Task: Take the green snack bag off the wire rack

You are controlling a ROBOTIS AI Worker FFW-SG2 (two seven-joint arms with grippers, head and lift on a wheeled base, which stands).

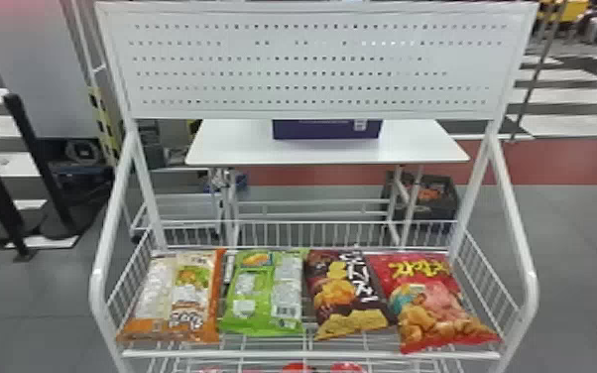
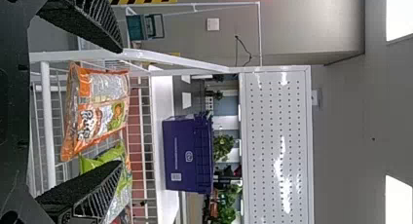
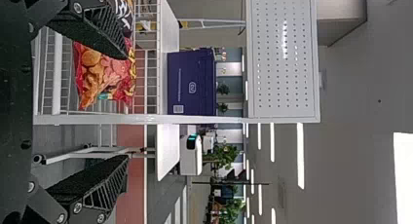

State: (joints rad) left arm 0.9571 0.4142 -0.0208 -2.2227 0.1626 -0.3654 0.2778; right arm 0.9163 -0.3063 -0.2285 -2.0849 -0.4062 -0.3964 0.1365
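On the wire rack (image 1: 312,354), the green snack bag (image 1: 262,297) lies before my wide-open, empty left claw (image 2: 121,107); I should center the left before pinching gently.

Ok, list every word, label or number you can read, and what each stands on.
None can be quoted surely.
Green snack bag: print and barcode, too small.
Orange-and-white bag: lettering, unclear.
Brown bag: white characters, unclear.
Red bag: yellow characters, unclear.
Purple crate: pale mark and label, too small.
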